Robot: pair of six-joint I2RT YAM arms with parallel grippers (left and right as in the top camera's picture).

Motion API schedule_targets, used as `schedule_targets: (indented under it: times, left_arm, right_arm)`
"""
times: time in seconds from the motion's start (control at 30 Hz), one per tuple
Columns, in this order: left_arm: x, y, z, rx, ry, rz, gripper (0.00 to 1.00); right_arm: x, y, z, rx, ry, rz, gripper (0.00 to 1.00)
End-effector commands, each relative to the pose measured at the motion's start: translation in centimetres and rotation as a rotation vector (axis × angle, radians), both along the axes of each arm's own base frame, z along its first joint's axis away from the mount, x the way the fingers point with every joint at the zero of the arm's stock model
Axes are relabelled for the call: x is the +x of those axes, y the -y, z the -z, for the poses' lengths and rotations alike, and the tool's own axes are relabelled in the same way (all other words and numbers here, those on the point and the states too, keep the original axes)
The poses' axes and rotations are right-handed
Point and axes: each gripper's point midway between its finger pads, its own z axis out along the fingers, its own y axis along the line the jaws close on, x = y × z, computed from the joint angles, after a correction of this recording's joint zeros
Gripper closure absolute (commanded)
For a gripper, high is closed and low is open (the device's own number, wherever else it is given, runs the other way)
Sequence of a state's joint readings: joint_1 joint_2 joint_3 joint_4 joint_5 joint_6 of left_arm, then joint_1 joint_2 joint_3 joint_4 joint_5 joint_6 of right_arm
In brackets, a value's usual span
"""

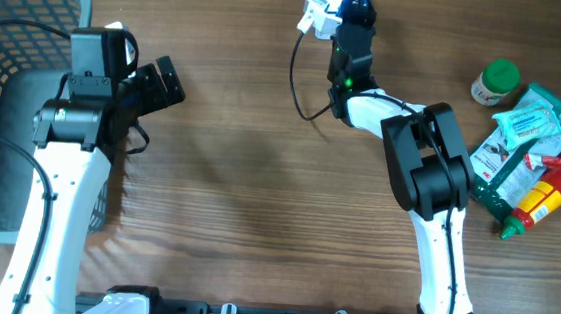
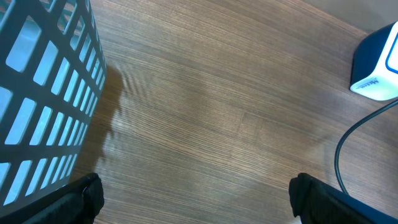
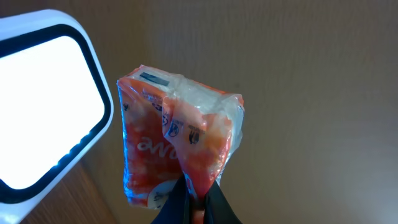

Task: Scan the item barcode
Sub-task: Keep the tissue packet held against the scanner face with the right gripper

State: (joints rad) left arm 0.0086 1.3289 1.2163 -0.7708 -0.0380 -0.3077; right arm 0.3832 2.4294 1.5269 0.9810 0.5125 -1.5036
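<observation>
Our right fingers (image 3: 217, 208) pinch shut on the orange packet (image 3: 177, 143) just above them, the lit scanner (image 3: 43, 99) to their left, so we should tilt its barcode side squarely toward it, while our left fingers (image 2: 84, 199) stand wide open, empty.

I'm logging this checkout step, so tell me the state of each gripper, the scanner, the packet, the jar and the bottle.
left gripper: open, empty
right gripper: shut on packet
scanner: window lit
packet: pinched at one end, held beside scanner, not touching it
jar: green lid on
bottle: lying on its side in the pile
</observation>
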Motion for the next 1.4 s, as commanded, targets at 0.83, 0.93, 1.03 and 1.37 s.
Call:
schedule_targets:
  times: [0.83,0.93,1.03,1.37]
  left_arm:
    - [-0.1,-0.2,0.4,0.009,-0.013,0.000,0.00]
    - [-0.1,-0.2,0.4,0.009,-0.013,0.000,0.00]
    - [-0.1,-0.2,0.4,0.008,-0.013,0.000,0.00]
    - [-0.1,-0.2,0.4,0.009,-0.013,0.000,0.00]
  right_arm:
    - [-0.9,-2.8,2.9,-0.087,-0.100,0.002,0.96]
    - [-1.0,-3.1,3.3,-0.097,-0.118,-0.003,0.96]
    - [-1.1,-3.1,3.4,-0.098,-0.121,0.002,0.96]
    - [-1.1,-3.0,3.4,-0.120,-0.123,0.007,0.96]
